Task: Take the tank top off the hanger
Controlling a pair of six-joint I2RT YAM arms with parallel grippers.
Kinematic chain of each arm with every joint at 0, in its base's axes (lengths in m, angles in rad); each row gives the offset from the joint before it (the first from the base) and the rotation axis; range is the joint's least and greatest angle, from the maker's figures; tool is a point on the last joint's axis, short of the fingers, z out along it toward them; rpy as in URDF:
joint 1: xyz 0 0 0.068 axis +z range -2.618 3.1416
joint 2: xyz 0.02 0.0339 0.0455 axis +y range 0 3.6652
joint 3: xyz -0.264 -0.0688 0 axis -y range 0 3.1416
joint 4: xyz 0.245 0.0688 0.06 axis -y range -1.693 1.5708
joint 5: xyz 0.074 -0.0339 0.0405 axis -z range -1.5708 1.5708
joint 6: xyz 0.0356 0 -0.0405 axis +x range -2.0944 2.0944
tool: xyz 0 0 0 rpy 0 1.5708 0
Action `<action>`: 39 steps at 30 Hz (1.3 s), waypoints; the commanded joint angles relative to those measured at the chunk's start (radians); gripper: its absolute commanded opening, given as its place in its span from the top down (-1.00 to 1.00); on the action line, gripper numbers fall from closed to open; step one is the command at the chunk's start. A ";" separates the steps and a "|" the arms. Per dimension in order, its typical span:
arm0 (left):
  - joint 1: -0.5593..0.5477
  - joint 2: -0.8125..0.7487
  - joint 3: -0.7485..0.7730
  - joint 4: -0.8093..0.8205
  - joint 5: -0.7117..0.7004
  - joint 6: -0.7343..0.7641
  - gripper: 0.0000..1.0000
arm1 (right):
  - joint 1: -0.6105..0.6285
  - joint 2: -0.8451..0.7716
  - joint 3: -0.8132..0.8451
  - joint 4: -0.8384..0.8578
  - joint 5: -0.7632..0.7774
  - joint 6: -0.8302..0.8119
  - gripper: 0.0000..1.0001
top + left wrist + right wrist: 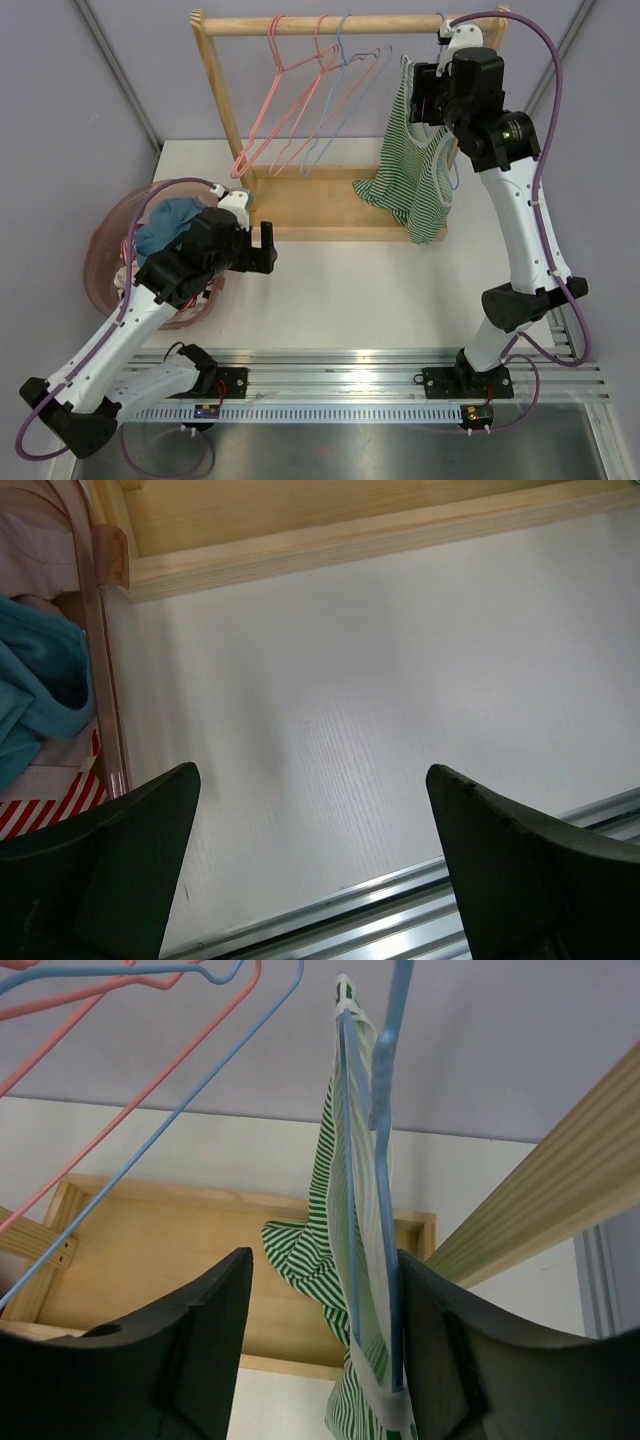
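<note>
The green-and-white striped tank top (410,175) hangs on a blue hanger (385,1160) at the right end of the wooden rack's rail (320,25). My right gripper (425,95) is up at the top's shoulder. In the right wrist view the tank top (335,1190) and the hanger wire pass between the jaws of the right gripper (322,1260). The right finger lies against the wire and a gap remains at the left finger. My left gripper (268,245) hovers well above the white table (380,680), and the left gripper (312,770) is wide open and holds nothing.
Pink empty hangers (290,100) and a blue one (340,110) hang left of the tank top. The rack's wooden base (330,205) lies beneath. A pink basket (105,250) holding a blue garment (165,220) stands at the left. A metal rail (360,365) runs along the near edge.
</note>
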 commanded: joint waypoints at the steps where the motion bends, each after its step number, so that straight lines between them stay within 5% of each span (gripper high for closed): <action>1: -0.008 -0.007 -0.006 0.046 -0.011 0.024 -0.98 | -0.008 0.027 0.079 -0.047 -0.036 -0.017 -0.25; 12: -0.009 -0.006 -0.018 0.052 0.016 0.035 -0.98 | -0.008 0.039 0.092 -0.014 -0.097 0.010 0.77; 19: -0.009 -0.015 -0.021 0.056 0.038 0.041 -0.98 | -0.010 0.031 0.141 0.020 -0.155 0.035 1.00; 30: -0.009 -0.030 -0.021 0.070 0.067 0.046 -0.98 | -0.008 -0.022 0.185 0.062 -0.223 0.072 1.00; 39: -0.009 -0.096 0.056 0.124 0.193 0.069 -0.98 | -0.008 -0.214 0.012 0.059 -0.304 0.090 1.00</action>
